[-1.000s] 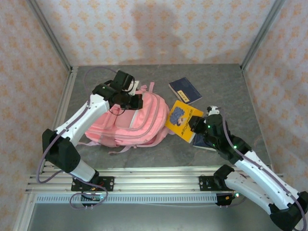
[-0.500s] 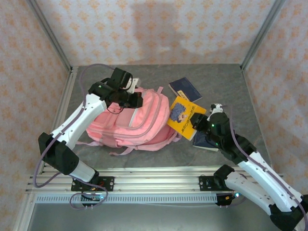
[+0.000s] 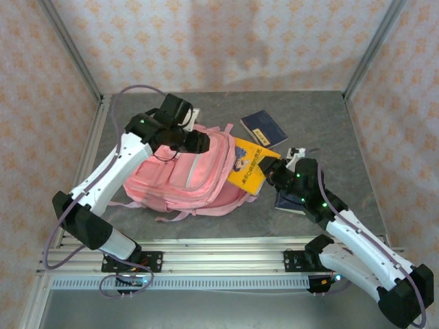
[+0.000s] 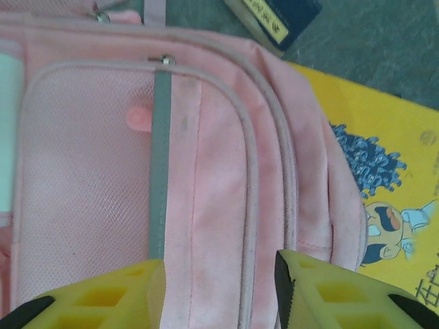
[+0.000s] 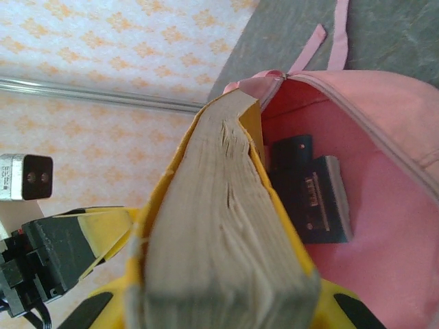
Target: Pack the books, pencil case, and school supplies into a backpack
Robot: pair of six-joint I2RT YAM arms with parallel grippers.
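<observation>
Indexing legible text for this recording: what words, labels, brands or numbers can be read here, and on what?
No text reads cleanly.
Yellow book: print beside the cartoon, too blurred to read.
Navy book, yellow label: dark characters, too small to read.
Dark book inside the backpack: pale barcode-like print, unreadable.

The left arm reaches far out and bends right. The left tool points down, fingers apart. The right arm stretches left, and the right tool squeezes a book
</observation>
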